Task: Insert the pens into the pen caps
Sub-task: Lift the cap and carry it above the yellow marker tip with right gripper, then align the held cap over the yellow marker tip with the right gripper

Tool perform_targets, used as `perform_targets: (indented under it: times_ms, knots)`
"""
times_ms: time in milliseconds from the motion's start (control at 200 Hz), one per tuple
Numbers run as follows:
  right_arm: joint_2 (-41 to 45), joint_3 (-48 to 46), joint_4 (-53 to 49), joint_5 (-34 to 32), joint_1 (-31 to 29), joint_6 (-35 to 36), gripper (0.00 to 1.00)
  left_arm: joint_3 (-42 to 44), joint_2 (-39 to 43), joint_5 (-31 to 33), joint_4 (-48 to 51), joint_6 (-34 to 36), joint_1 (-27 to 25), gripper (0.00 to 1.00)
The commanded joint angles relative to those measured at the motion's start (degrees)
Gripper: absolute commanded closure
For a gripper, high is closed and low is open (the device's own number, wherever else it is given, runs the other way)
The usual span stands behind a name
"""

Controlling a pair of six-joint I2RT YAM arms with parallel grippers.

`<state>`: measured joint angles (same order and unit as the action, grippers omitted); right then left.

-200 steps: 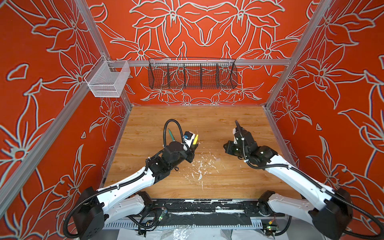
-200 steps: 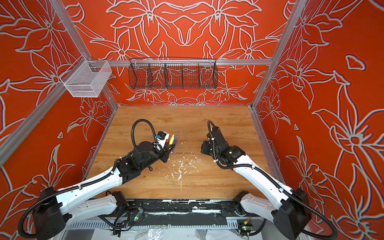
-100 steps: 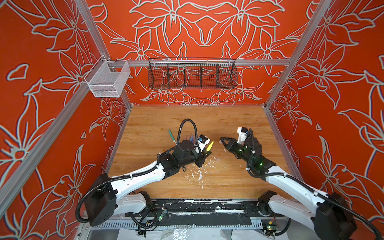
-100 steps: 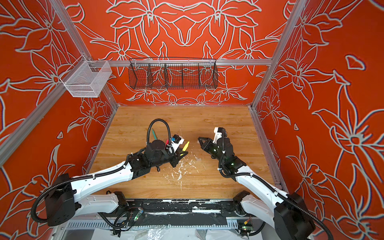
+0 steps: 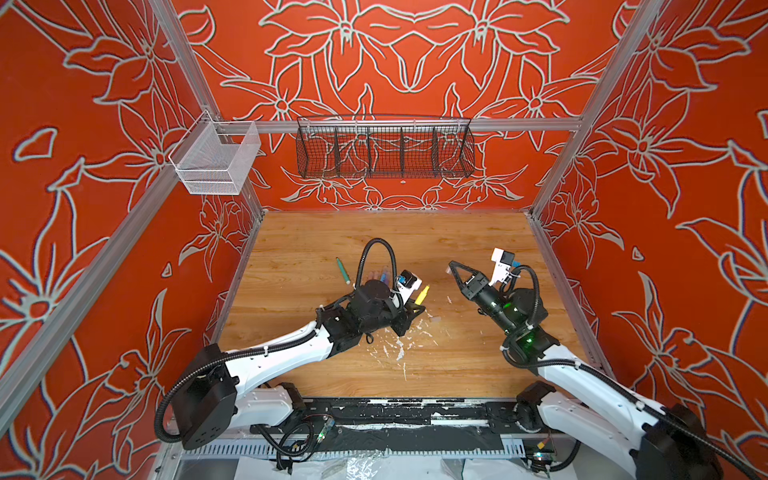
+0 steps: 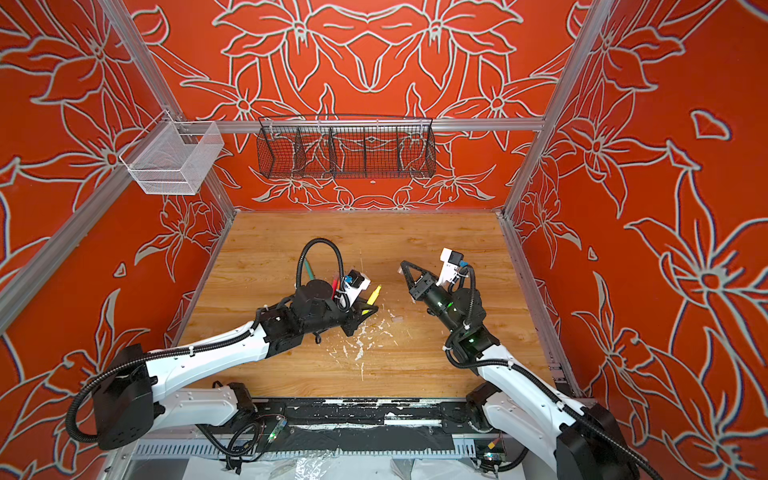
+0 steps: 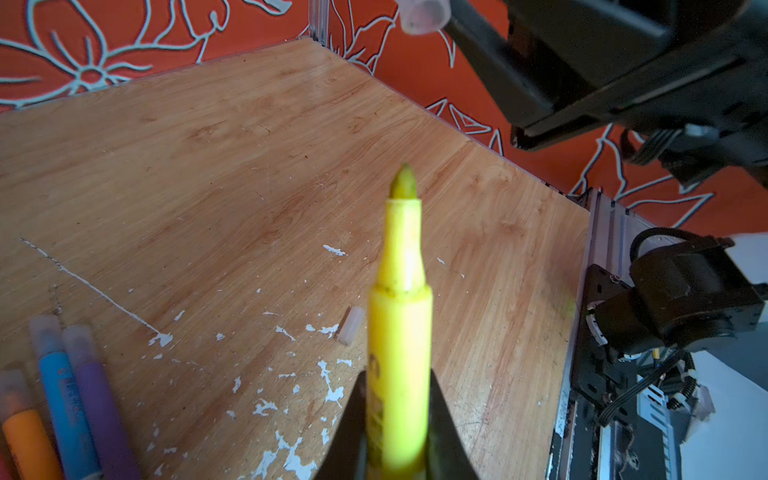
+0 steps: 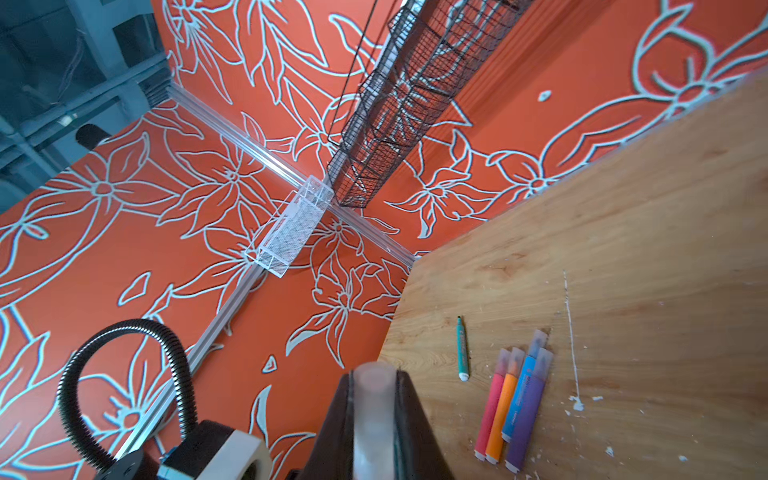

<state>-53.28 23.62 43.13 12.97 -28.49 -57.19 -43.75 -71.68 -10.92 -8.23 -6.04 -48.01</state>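
Observation:
My left gripper (image 5: 415,308) (image 7: 397,384) is shut on a yellow pen (image 5: 422,294) (image 6: 374,294) (image 7: 400,307), whose bare tip points up and to the right. My right gripper (image 5: 451,266) (image 8: 373,376) is shut on a clear pen cap (image 7: 424,14) (image 8: 373,401), raised a short way to the right of the pen's tip and apart from it. A second clear cap (image 5: 434,319) (image 7: 351,327) lies on the wood between the arms. A green pen (image 5: 343,270) (image 8: 461,349) lies uncapped behind the left arm. Pink (image 8: 490,411), orange (image 8: 505,411), blue (image 8: 521,395) and purple (image 8: 530,411) pens lie side by side with caps on.
A black wire basket (image 5: 384,151) hangs on the back wall and a white mesh basket (image 5: 216,160) on the left rail. White paint flecks (image 5: 399,349) mark the wooden floor (image 5: 457,365) in front of the grippers. Orange walls close in three sides.
The left gripper carried the yellow pen right, toward the middle. The right gripper swung round to point left at the pen, cap in its jaws, and the gap between them grew.

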Motion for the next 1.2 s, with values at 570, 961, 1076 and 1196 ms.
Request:
perform_targets:
  times_ms: [570, 961, 1076, 1196]
  knots:
    - [-10.0, 0.3, 17.6, 9.7, -2.3, -0.3, 1.00, -1.9, -0.6, 0.1, -0.6, 0.0, -0.2, 1.00]
    - [-11.3, -0.7, 17.9, 8.5, -3.3, 0.7, 1.00, -1.5, 0.2, 0.5, -0.7, 0.1, -0.2, 1.00]
    - [-11.5, -0.9, 17.9, 8.2, -3.3, 0.9, 1.00, -1.4, 0.5, 1.1, -0.6, 0.2, -0.2, 1.00]
    - [-12.0, -1.1, 18.5, 8.7, -3.4, 1.0, 1.00, -1.3, 0.6, 2.1, -0.5, 0.3, -0.2, 1.00]
